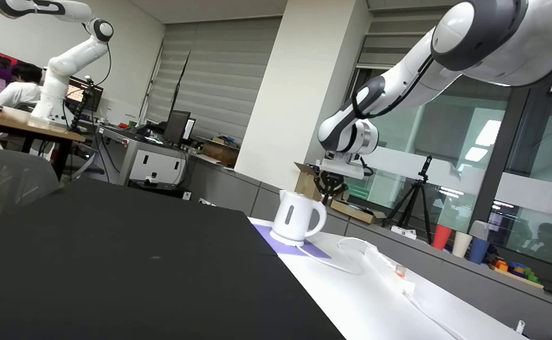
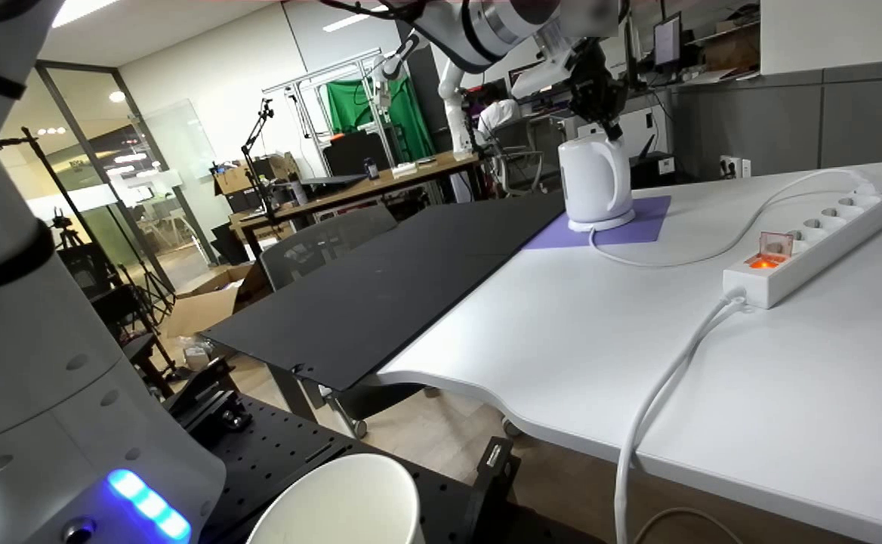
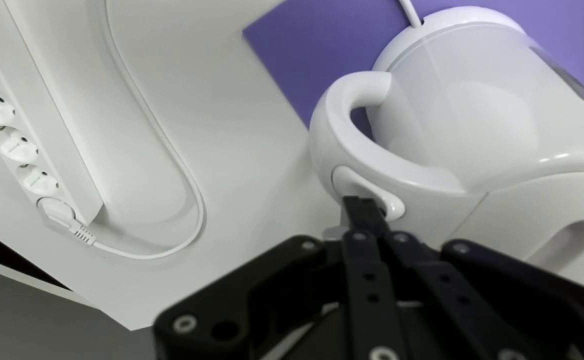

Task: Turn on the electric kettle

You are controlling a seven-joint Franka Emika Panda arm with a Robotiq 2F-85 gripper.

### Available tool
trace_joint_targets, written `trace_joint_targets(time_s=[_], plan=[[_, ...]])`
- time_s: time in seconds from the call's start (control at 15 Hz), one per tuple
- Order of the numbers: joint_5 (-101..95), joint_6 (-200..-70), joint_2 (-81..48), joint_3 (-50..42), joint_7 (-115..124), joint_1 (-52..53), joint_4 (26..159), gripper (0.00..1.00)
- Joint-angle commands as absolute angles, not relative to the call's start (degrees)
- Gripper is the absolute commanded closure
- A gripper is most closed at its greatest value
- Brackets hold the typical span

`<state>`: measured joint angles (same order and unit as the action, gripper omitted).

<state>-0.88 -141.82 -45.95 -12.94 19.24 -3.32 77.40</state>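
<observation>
A smooth white desk (image 2: 531,332) was seen, with a flat black board (image 2: 380,279) laid along one side. In an exterior view, a red cup (image 1: 441,237), a cream cup (image 1: 461,244) and a blue cup (image 1: 478,250) were lined up on a grey ledge (image 1: 446,271) by big glass windows (image 1: 474,111).

The shiny white, rounded, jug-shaped electric kettle (image 2: 588,185) was set upright on a flat purple sheet (image 2: 652,215) on the desk. The black jaws were pressed together and held right by the top of its curved white handle (image 3: 328,131). In the wrist view, part of the long white switch (image 3: 359,185) on the handle was hidden by them; whether it was touched could not be told.

On one side, the purple sheet was met by the board's edge. On the other, bare desk was seen, crossed by a thin white cord (image 2: 656,264) that was run from the kettle's base to a long white power strip (image 2: 834,249) with a glowing orange light (image 2: 764,263). A wide bare stretch was seen between the kettle and the desk's curved edge.
</observation>
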Motion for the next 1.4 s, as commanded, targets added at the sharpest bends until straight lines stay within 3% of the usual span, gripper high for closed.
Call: trace_joint_targets(time_s=[0.0,0.53,1.07,1.33], plan=[[0.1,-143.3,-46.8,-12.1,20.8,-3.7,76.0,1.00],[2.3,-143.6,-46.6,-12.0,21.2,-3.6,76.5,1.00],[-6.6,-140.5,-44.6,-17.8,22.1,0.4,73.3,1.00],[-5.1,-134.4,-42.5,-14.4,17.7,-2.2,71.6,1.00]])
